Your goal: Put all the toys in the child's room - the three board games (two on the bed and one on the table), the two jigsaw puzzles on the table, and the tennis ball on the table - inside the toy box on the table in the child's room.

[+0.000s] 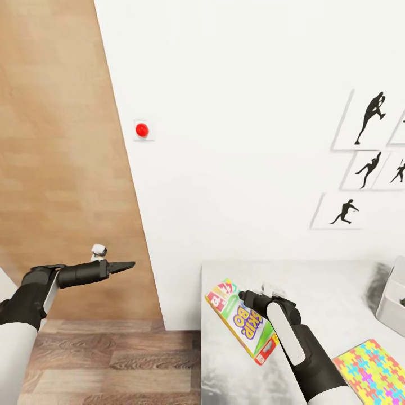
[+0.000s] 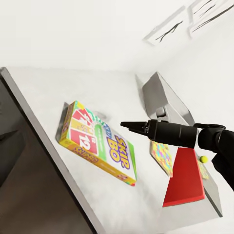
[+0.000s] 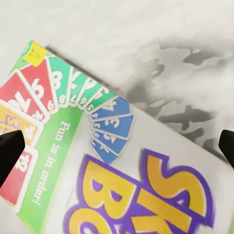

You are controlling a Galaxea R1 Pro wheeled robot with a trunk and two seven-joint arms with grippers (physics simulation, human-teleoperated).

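A yellow-red-green "Skip-Bo" board game (image 1: pixel 243 323) lies flat near the left edge of the light grey table (image 1: pixel 337 287). My right gripper (image 1: pixel 247 296) hovers close over its far end, open, with nothing held. In the right wrist view the game cover (image 3: pixel 122 161) lies under the spread fingers (image 3: pixel 9 153). The left wrist view shows the game (image 2: pixel 97 144) and my right gripper (image 2: pixel 125 126) above it. My left gripper (image 1: pixel 126 264) is open and empty, out over the floor left of the table. A jigsaw puzzle (image 1: pixel 374 371) lies at bottom right. The toy box (image 1: pixel 394 301) stands at the right edge. The tennis ball (image 2: pixel 204 159) lies beyond the puzzle (image 2: pixel 161 157).
A white wall rises behind the table with black sports silhouettes (image 1: pixel 365 121) and a red button (image 1: pixel 142 130). A wooden panel (image 1: pixel 62 169) stands at the left, above the plank floor (image 1: pixel 112 360). A flat red sheet (image 2: pixel 184 179) lies by the puzzle.
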